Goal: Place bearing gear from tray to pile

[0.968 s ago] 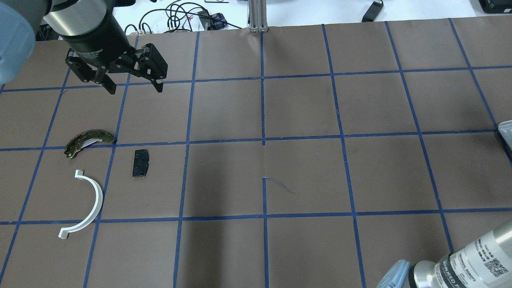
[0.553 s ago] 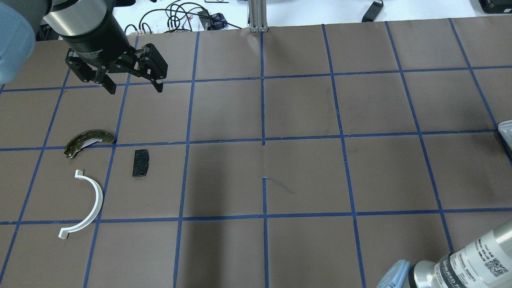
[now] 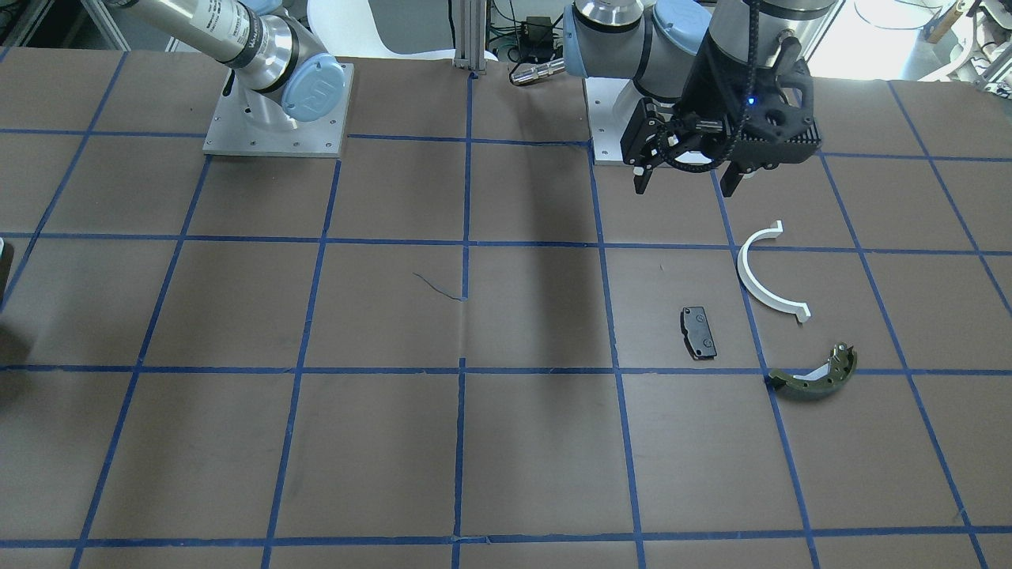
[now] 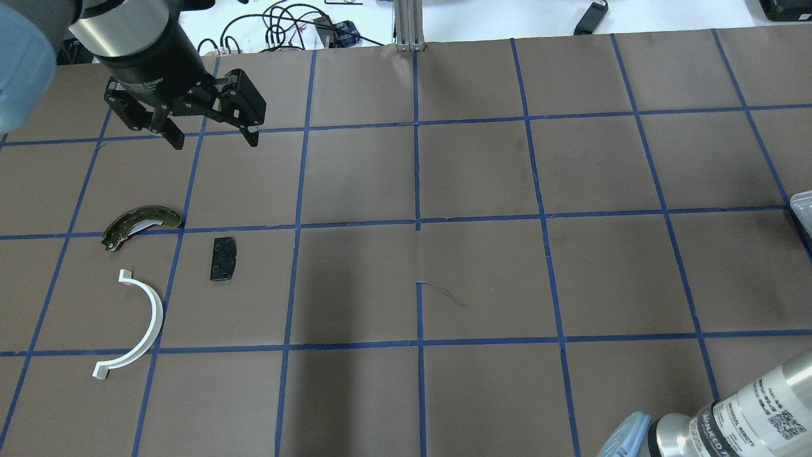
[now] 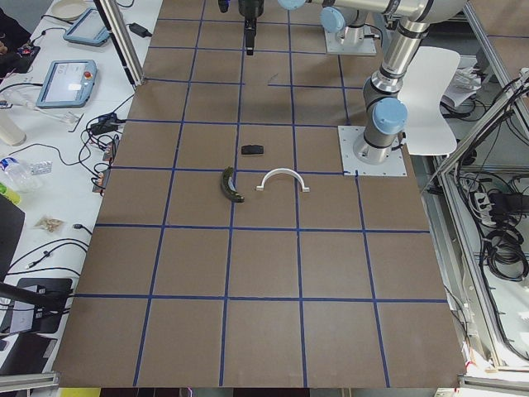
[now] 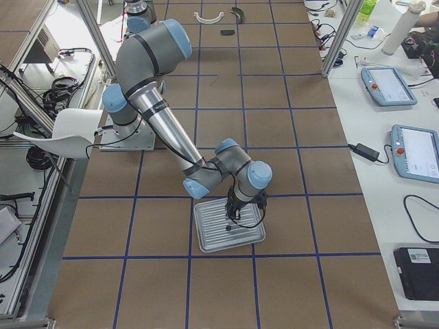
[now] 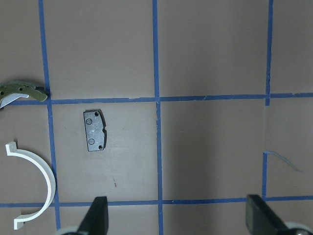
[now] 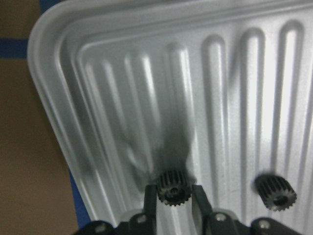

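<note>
– Right pincer [image 8: 172, 193] first: what has it got?

– Its two fingers [image 8: 149, 201] stand narrow, one on each side of a small dark bearing gear [image 8: 172, 185], and both seem to press on its teeth. That is over the ribbed silver tray [image 8: 98, 98], near one rounded corner. I cannot tell whether the gear rests on the metal or hangs just above it. The wrist picture is soft, and a dark shadow lies under the gear.

– Anything else in there?

– A second gear [image 8: 275, 192] lies beside it, clear of the fingers. The tray's other sides run out of the picture, and the pincer's body is cut off at the bottom edge.

– Do the other cameras help?

– Little. The overhead view gives only a corner of the tray [image 4: 802, 206] at its right edge and a stretch of the right arm [image 4: 742, 406], with the pincer out of view. From the table's right end the pincer [image 6: 230, 219] points down into the tray [image 6: 209, 236], but the gears are too small to make out there.

– And the left pincer [image 4: 214, 141]?

– Spread wide, holding nothing, hanging over the table beyond the pile. Its own camera catches only the fingertips [image 7: 98, 215] at the bottom edge.

– The pile?

– A white half-ring [image 4: 155, 311], a black brake pad [image 4: 222, 258] and an olive brake shoe [image 4: 158, 214] lie near one another, none touching. They are toward the table's other end, well apart from the tray. In the left wrist view the shoe [image 7: 22, 92] is clipped by the left edge, and the half-ring and the pad [image 7: 94, 130] show whole.
</note>
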### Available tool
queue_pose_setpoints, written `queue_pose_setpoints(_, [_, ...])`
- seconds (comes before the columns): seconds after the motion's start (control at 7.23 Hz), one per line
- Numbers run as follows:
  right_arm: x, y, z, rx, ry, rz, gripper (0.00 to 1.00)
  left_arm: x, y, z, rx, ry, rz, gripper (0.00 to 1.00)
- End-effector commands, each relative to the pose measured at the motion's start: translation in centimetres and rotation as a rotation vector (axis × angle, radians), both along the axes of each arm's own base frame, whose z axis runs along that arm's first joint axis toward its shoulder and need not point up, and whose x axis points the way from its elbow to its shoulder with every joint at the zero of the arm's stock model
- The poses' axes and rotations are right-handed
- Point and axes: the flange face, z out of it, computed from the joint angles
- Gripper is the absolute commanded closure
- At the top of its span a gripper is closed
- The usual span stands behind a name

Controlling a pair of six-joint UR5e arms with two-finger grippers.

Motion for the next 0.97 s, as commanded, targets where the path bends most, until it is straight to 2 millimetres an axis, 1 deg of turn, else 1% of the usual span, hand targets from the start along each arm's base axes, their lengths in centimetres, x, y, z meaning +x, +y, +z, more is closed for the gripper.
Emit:
queue_pose_setpoints(0.0, [0.0,0.0,0.0,0.000,-0.001,-0.002,1.00,0.1,0.0,0.0,0.000,0.000,0.001,0.00])
queue_pose_setpoints(0.14, [0.0,0.0,0.4,-0.004,0.003,-0.001,1.00,0.1,0.0,0.0,0.000,0.000,0.001,0.00])
queue_pose_setpoints(0.28, [-0.1,-0.2,2.0,-0.011,0.018,0.003,1.00,0.1,0.0,0.0,0.000,0.000,0.001,0.00])
queue_pose_setpoints(0.41, [0.3,0.2,4.7,-0.027,0.034,0.004,1.00,0.1,0.0,0.0,0.000,0.000,0.001,0.00])
queue_pose_setpoints(0.55, [1.1,0.5,6.7,-0.037,0.031,0.005,1.00,0.1,0.0,0.0,0.000,0.000,0.001,0.00])
queue_pose_setpoints(0.69, [1.9,0.2,8.0,-0.055,0.035,0.014,1.00,0.1,0.0,0.0,0.000,0.000,0.001,0.00])
queue_pose_setpoints(0.83, [4.6,-1.8,8.2,-0.087,0.013,0.048,1.00,0.1,0.0,0.0,0.000,0.000,0.001,0.00])
